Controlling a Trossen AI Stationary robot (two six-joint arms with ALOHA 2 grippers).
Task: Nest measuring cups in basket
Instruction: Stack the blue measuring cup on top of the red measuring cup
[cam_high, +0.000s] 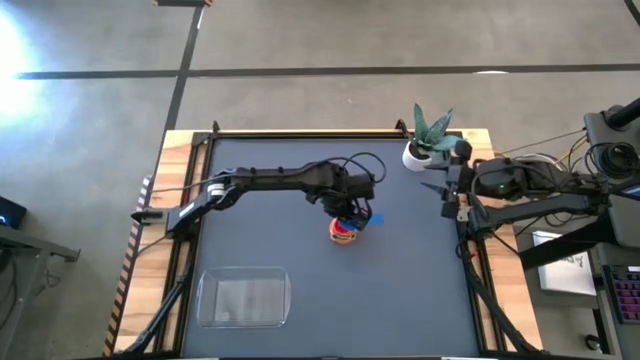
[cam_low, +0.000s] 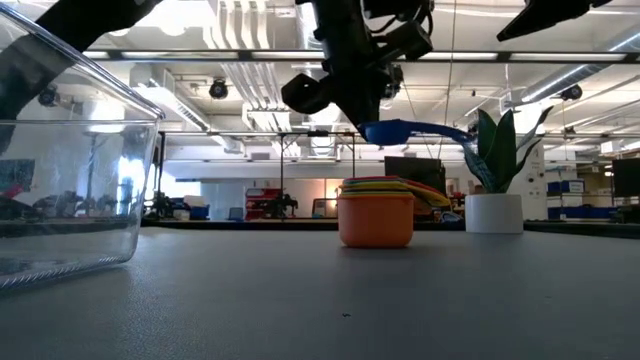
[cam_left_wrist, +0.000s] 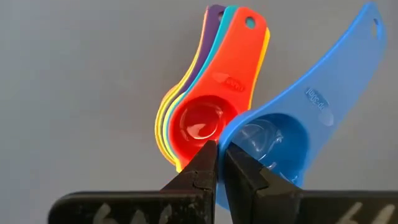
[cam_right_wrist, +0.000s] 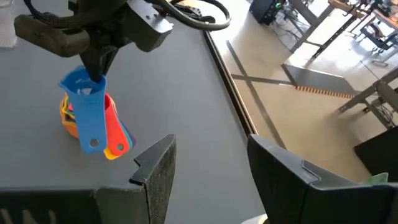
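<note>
The blue measuring cup (cam_left_wrist: 311, 93) is in my left gripper (cam_left_wrist: 221, 163), which is shut on it near the middle of the table (cam_high: 352, 212). In the low view the blue cup (cam_low: 415, 130) hangs in the air just above a nested stack of cups (cam_low: 376, 215). That stack (cam_left_wrist: 205, 118) has the red cup innermost, with orange, yellow, teal and purple around it, and it stands open side up on the table. The clear basket (cam_high: 243, 297) sits near the table's near-left corner. My right gripper (cam_right_wrist: 211, 168) waits open at the right edge. My left gripper pinches the wall of the blue cup's bowl at its rim (cam_left_wrist: 231, 134), on the side away from the handle. One finger (cam_left_wrist: 252, 180) is inside the bowl and the other (cam_left_wrist: 196, 177) outside. The fingers come from above. The cup is lifted clear, its handle (cam_low: 440, 130) roughly level.
A white plant pot (cam_high: 420, 155) with a green plant stands at the table's far right, close to my right arm. The basket's clear wall (cam_low: 60, 190) fills the left of the low view. Bare dark table lies between the stack and the basket.
</note>
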